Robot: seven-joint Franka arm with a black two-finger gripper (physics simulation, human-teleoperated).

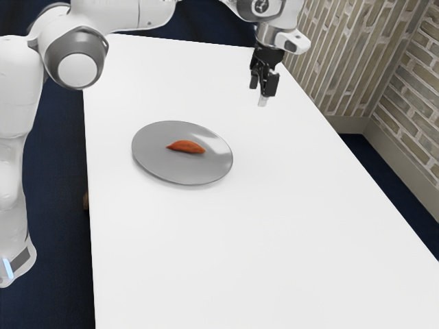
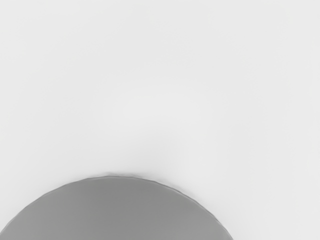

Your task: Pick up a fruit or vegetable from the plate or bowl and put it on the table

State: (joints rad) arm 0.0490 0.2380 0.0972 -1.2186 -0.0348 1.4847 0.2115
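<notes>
On the grey plate [image 1: 152, 162], close to its middle, lies an orange vegetable [image 1: 186, 147], plump along its body and tapering at the ends. It rests on its side, longer across the exterior view than up and down it, and nothing touches it but the plate. From where I'm standing, the plate gleams a little along its rim and sits on the white table [image 1: 240, 226], toward the exterior view's left. The pale arm [image 1: 140, 15] stretches over the table's far part, with its jaws pointing down, well apart from the plate, off to the exterior view's right. Those jaws stand apart, with nothing held between them. The wrist view takes in the white tabletop and a curved stretch of the plate's edge. Beyond the table rises a pale brick wall [image 1: 343, 51], with dark floor [image 1: 384, 161] at its foot.
</notes>
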